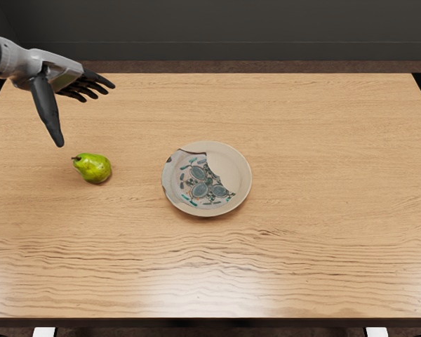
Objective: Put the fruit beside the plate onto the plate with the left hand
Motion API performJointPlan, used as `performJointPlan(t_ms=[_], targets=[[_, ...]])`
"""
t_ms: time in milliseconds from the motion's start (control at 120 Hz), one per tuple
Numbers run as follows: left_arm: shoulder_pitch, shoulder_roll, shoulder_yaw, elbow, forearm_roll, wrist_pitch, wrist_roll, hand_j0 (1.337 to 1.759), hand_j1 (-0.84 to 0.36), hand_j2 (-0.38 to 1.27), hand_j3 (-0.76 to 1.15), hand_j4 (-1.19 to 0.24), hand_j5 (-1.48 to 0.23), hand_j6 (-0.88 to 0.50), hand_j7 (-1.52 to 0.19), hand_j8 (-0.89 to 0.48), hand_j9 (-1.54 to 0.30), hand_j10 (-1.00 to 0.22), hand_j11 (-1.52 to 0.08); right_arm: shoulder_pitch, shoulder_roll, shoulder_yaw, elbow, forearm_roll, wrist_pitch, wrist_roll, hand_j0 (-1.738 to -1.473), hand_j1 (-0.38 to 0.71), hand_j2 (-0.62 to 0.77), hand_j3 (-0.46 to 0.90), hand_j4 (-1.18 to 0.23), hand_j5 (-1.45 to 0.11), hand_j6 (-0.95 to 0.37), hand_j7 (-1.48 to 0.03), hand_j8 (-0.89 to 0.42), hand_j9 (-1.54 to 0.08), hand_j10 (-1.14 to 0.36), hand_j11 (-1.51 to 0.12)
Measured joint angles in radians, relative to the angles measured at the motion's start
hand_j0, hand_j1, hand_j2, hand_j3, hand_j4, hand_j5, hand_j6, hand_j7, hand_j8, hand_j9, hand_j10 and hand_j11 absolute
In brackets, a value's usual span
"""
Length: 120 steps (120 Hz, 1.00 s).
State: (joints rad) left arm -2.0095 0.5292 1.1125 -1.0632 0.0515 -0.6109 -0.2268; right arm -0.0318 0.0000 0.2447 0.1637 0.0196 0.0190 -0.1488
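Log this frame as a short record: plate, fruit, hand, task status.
plate: patterned, no fruit on it, on the table
pear: green, on the table left of the plate, apart from it
left robot hand: open, up-left of the pear in the picture, not touching it
right arm: not in view
status: pear not yet on plate

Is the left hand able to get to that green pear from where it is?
Probably yes. The left hand hovers open behind the pear, nothing stands between them, and the plate lies off on the pear's other side.
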Motion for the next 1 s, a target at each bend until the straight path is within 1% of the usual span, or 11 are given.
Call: performJointPlan(t_ms=[425,517,583,633,692,725,750,842,883,933,1000], targets=[[0.001,-0.004,-0.007,0.0,0.021,0.0,0.0,1.658,0.3,0.01,0.0,-0.04,-0.05,-0.04,-0.05,-0.04,-0.05,-0.04,-0.05,0.003,0.0,0.001,-0.001,0.002,-0.005,0.0,-1.658,-0.35,0.0,0.0,0.0,0.0,0.0,0.0,0.0,0.0,0.0,0.0],[-0.028,-0.015,-0.004,0.0,0.035,0.0,0.002,1.658,0.31,0.01,0.0,-0.04,-0.05,-0.04,-0.05,-0.04,-0.05,-0.04,-0.05,0.003,0.0,0.001,-0.001,0.002,-0.005,0.0,-1.658,-0.35,0.0,0.0,0.0,0.0,0.0,0.0,0.0,0.0,0.0,0.0],[-0.149,-0.105,0.018,-0.007,0.082,0.0,0.002,1.658,0.31,0.01,0.0,-0.03,-0.04,-0.03,-0.04,-0.03,-0.04,-0.03,-0.04,0.003,0.0,0.001,-0.001,0.002,-0.005,0.0,-1.658,-0.35,0.0,0.0,0.0,0.0,0.0,0.0,0.0,0.0,0.0,0.0],[-0.189,-0.126,0.041,-0.043,0.101,0.0,0.003,1.658,0.31,0.01,0.0,-0.03,-0.04,-0.03,-0.04,-0.03,-0.04,-0.03,-0.04,0.003,0.0,0.001,-0.001,0.002,-0.006,0.0,-1.658,-0.35,0.0,0.0,0.0,0.0,0.0,0.0,0.0,0.0,0.0,0.0],[-0.2,-0.129,0.065,-0.107,0.087,0.0,0.008,1.658,0.31,0.01,0.0,-0.03,-0.04,-0.03,-0.04,-0.03,-0.04,-0.03,-0.04,0.003,0.0,0.001,-0.001,0.002,-0.006,0.0,-1.658,-0.35,0.0,0.0,0.0,0.0,0.0,0.0,0.0,0.0,0.0,0.0],[-0.204,-0.14,0.079,-0.156,0.055,0.008,0.024,1.658,0.31,0.01,0.0,-0.03,-0.04,-0.03,-0.04,-0.03,-0.04,-0.03,-0.04,0.003,0.0,0.001,-0.001,0.002,-0.006,0.0,-1.658,-0.35,0.0,0.0,0.0,0.0,0.0,0.0,0.0,0.0,0.0,0.0],[-0.204,-0.148,0.088,-0.195,0.022,0.04,0.048,1.658,0.31,0.01,0.0,-0.03,-0.04,-0.03,-0.04,-0.03,-0.04,-0.03,-0.04,0.003,0.0,0.001,-0.001,0.002,-0.006,0.0,-1.658,-0.35,0.0,0.0,0.0,0.0,0.0,0.0,0.0,0.0,0.0,0.0],[-0.205,-0.184,0.103,-0.32,-0.132,0.249,0.19,1.658,0.31,0.01,0.0,-0.03,-0.04,-0.03,-0.04,-0.03,-0.04,-0.03,-0.04,0.003,0.0,0.001,-0.001,0.002,-0.006,0.0,-1.658,-0.35,0.0,0.0,0.0,0.0,0.0,0.0,0.0,0.0,0.0,0.0],[-0.21,-0.194,0.104,-0.372,-0.184,0.357,0.238,1.658,0.31,0.01,0.0,-0.03,-0.04,-0.03,-0.04,-0.03,-0.04,-0.03,-0.04,0.003,0.0,0.001,-0.001,0.002,-0.006,0.0,-1.658,-0.35,0.0,0.0,0.0,0.0,0.0,0.0,0.0,0.0,0.0,0.0],[-0.215,-0.208,0.101,-0.435,-0.224,0.493,0.274,1.658,0.31,0.01,0.0,-0.03,-0.04,-0.03,-0.04,-0.03,-0.04,-0.03,-0.04,0.003,0.0,0.001,-0.001,0.002,-0.006,0.0,-1.658,-0.35,0.0,0.0,0.0,0.0,0.0,0.0,0.0,0.0,0.0,0.0],[-0.215,-0.215,0.099,-0.502,-0.253,0.626,0.303,1.658,0.31,0.01,0.0,-0.03,-0.04,-0.03,-0.04,-0.03,-0.04,-0.03,-0.04,0.003,0.0,0.001,-0.001,0.002,-0.005,0.0,-1.658,-0.35,0.0,0.0,0.0,0.0,0.0,0.0,0.0,0.0,0.0,0.0]])
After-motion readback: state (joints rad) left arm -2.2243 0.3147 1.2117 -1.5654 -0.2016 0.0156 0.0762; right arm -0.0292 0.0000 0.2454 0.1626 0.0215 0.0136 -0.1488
